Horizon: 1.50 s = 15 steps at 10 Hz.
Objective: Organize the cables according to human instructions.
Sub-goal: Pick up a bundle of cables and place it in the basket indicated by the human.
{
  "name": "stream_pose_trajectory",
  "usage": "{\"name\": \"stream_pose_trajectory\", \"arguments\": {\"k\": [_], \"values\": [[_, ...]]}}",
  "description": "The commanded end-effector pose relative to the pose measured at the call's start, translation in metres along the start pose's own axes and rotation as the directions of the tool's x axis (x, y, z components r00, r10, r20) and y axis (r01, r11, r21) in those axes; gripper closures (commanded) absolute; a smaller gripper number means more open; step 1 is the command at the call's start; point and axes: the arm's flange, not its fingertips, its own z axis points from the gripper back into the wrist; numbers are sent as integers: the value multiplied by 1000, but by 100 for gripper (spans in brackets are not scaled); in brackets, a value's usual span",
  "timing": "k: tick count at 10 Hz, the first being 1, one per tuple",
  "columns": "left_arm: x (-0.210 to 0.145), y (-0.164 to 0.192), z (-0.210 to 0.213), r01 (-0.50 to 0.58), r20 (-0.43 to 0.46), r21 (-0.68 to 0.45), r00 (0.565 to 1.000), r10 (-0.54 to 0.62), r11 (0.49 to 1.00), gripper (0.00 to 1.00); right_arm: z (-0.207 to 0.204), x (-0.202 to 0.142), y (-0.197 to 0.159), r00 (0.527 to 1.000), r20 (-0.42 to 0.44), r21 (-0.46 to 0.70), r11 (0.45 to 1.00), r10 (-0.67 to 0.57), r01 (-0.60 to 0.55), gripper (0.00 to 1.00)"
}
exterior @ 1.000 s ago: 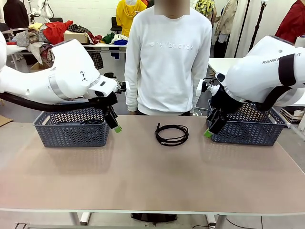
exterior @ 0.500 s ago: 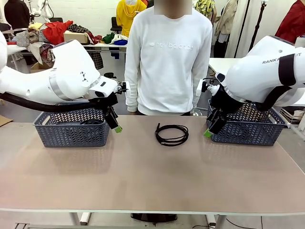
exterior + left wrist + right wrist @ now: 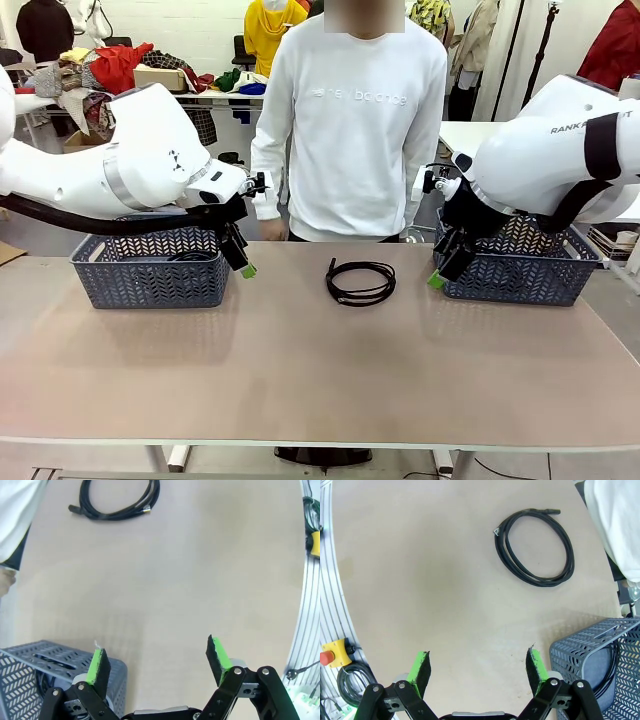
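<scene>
- Person's hand [image 3: 268,228] has shifted slightly since a moment ago, now hanging at the far table [image 3: 320,360] edge left of the cable; arms have not moved.
- No clear instruction visible yet; robot likely waiting for a cue on which basket.
- Cable [image 3: 360,281]: thin black cord, one flat round coil of a few loops, small plug ends poking out; lies mid-table near the far edge, between the baskets, touching nothing.
- Left gripper [image 3: 240,262] spread, empty, just beside left basket [image 3: 150,280], left of the cable.
- Right gripper [image 3: 440,272] spread, empty, beside right basket [image 3: 520,280], right of the cable.
- Dark cord visible inside each basket.
</scene>
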Motion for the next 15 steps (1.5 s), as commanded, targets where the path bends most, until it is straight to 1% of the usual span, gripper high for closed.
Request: {"name": "stream_pose_trajectory", "arguments": {"k": [1, 15], "values": [[0, 1, 2, -1, -1, 0, 1000, 1, 1000, 0, 0, 0, 1, 1000, -1, -1, 1000, 3, -3, 0], [0, 1, 2, -1, -1, 0, 1000, 1, 1000, 0, 0, 0, 1, 1000, -1, -1, 1000, 3, -3, 0]]}}
